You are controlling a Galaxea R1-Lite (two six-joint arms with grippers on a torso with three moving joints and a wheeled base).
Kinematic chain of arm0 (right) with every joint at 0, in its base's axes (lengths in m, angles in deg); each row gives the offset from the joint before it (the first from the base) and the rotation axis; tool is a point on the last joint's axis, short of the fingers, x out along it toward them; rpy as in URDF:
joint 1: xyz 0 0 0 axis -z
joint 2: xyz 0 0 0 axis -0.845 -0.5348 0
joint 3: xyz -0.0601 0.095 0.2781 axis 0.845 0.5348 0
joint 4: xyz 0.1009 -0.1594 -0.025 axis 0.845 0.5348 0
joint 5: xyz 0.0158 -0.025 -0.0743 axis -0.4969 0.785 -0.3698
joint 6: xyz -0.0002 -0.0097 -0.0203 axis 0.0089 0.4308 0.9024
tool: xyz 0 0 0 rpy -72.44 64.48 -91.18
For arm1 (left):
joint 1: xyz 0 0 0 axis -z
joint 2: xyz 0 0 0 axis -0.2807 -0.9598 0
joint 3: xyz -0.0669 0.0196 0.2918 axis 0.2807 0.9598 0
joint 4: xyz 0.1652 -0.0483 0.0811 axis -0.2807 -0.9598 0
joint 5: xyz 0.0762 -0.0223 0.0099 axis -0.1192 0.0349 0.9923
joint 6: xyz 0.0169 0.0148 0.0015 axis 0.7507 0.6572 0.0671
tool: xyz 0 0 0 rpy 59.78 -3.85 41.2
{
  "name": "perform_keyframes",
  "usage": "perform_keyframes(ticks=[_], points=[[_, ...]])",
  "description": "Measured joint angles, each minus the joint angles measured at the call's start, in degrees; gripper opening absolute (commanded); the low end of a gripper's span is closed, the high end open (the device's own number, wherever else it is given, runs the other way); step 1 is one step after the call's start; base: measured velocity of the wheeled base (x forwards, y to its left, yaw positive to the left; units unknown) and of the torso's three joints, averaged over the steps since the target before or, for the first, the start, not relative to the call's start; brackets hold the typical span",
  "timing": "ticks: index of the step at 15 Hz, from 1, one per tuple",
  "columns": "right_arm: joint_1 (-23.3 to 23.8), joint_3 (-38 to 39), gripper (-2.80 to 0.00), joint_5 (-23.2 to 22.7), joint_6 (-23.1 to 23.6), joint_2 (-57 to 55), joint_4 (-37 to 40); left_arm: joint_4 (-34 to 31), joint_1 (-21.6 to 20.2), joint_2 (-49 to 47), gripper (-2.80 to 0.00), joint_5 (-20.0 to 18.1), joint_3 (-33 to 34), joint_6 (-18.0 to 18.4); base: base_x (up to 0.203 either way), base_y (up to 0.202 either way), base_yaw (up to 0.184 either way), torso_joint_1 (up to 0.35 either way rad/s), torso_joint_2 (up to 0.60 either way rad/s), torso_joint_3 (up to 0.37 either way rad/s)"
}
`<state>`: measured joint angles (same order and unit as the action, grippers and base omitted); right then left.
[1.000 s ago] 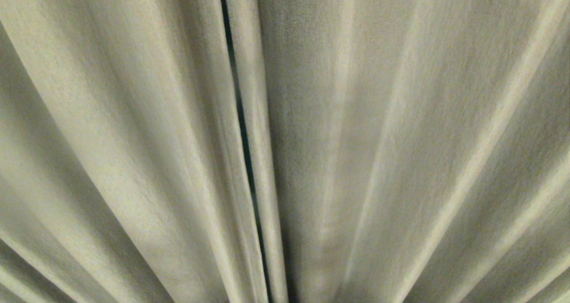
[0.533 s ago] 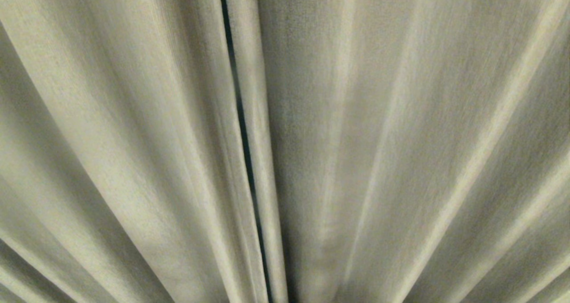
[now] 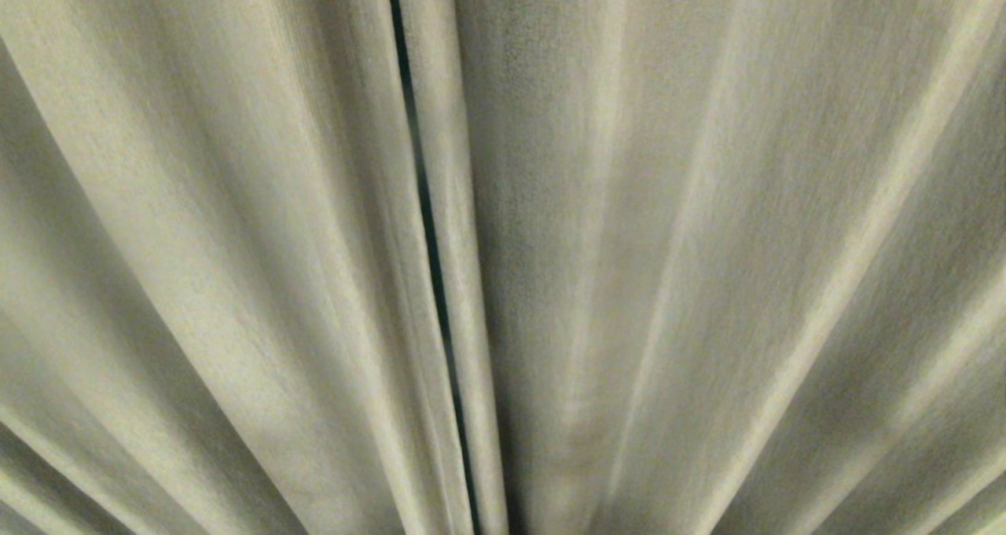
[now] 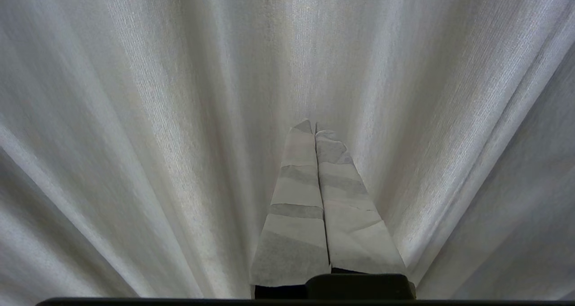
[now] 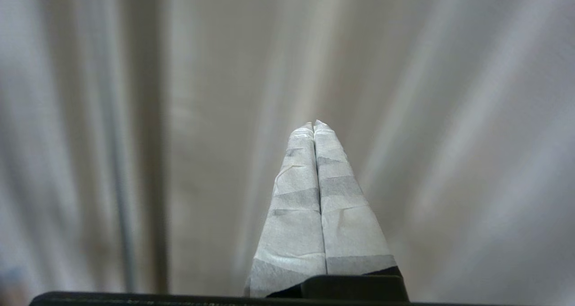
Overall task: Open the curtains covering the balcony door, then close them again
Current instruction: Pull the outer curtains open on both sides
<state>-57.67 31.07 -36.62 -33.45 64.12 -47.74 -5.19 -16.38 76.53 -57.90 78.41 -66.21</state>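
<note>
The curtains [image 3: 236,252] fill the head view as heavy pleated grey-green cloth, drawn together with only a thin dark slit [image 3: 428,229] between the two panels. The balcony door is hidden behind them. Neither arm shows in the head view. In the left wrist view my left gripper [image 4: 315,127] is shut, its tape-wrapped fingers pressed together and empty, pointing at the pleated curtain [image 4: 134,117] close ahead. In the right wrist view my right gripper [image 5: 313,124] is also shut and empty, facing blurred curtain folds [image 5: 449,117].
Cloth covers everything ahead in all three views. A darker vertical band [image 5: 143,139] runs through the folds in the right wrist view.
The head view shows no visible change: the curtains hang the same and the slit stays where it was.
</note>
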Motion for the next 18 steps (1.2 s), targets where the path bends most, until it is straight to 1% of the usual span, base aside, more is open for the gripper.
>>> perform_keyframes(ticks=[2,4,5,8,11,13,18], points=[[-0.68,-3.27,-2.8,-3.51,0.42,-4.29,-0.09,-0.02,0.0,0.0,-2.8,-0.01,0.0,0.0,0.0,0.0,0.0,0.0,0.0,0.0],[-2.71,-7.47,-2.8,-4.59,0.58,-10.39,-0.98,-0.01,0.0,0.0,-2.8,-0.02,0.0,0.0,0.0,0.0,0.0,0.0,0.0,0.0],[-3.93,-9.43,0.0,-4.71,0.59,-13.84,-2.27,-0.02,0.0,0.0,-2.8,-0.02,0.0,0.0,0.0,0.0,0.0,0.0,0.0,0.0],[-7.85,-15.03,0.0,-4.92,0.47,-25.91,-9.59,-0.01,0.0,0.0,-2.8,0.0,0.0,0.0,0.0,0.0,0.0,0.0,0.0,0.0],[-10.01,-21.43,0.0,-4.97,0.18,-37.04,-16.44,0.01,0.0,0.0,-2.8,-0.03,0.0,-0.02,0.0,0.0,0.0,0.0,0.0,0.0],[-10.51,-25.1,0.0,-4.98,-0.11,-42.3,-17.55,0.01,0.0,0.0,-2.8,-0.02,0.0,-0.02,0.0,0.0,0.0,0.0,0.0,0.0],[-10.31,-31.15,0.0,-4.51,0.28,-51.48,-18.08,0.01,0.0,0.0,-2.8,-0.02,0.0,0.0,0.0,0.0,0.0,0.0,0.0,0.0]])
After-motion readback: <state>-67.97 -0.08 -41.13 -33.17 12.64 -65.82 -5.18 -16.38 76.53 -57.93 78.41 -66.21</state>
